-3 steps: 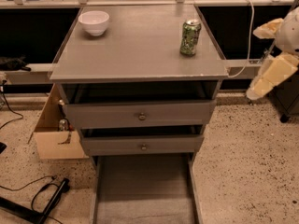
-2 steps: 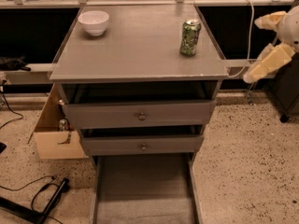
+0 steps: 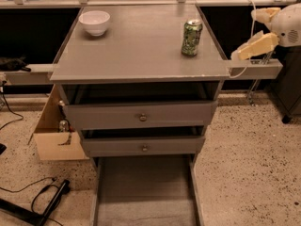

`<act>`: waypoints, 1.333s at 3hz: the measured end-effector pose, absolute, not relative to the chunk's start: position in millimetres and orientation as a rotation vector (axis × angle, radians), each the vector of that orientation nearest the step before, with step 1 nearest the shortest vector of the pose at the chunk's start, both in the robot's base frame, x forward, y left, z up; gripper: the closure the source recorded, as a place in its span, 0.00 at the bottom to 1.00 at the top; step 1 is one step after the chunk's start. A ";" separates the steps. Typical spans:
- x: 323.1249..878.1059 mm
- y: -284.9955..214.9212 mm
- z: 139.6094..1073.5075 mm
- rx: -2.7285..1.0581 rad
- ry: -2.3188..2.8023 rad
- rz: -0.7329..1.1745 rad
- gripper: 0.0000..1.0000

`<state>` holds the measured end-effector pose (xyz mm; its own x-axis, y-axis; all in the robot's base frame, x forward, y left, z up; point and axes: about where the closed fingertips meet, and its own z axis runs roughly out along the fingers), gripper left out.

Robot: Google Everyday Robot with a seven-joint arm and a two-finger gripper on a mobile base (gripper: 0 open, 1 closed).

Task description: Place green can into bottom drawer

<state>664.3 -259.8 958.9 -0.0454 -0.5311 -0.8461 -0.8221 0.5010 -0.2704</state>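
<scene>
Green can (image 3: pixel 192 37) stands upright near the right edge of the tabletop (image 3: pixel 136 55); the pincer (image 3: pixel 248 35) hovers just beyond that edge, apparently spread wide, empty. Approach level, centre the can between the jaws and close at mid-height; the drawer (image 3: pixel 143 187) lies open below.

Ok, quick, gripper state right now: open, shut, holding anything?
Gripper: off the right edge of the cabinet top; wide open. It is not holding the green can, which stands apart.
</scene>
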 end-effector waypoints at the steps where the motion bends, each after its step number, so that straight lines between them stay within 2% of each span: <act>1: 667.1 -257.8 954.6 -1.155 1.713 0.366 0.00; 2: 667.0 -257.8 954.6 -1.155 1.713 0.365 0.00; 3: 697.0 -237.0 941.0 -1.119 1.696 0.436 0.00; 4: 747.5 -194.5 916.7 -1.087 1.675 0.539 0.00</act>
<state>747.5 -194.5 916.7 -0.0695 -0.4000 -0.9139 -0.8576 0.4919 -0.1501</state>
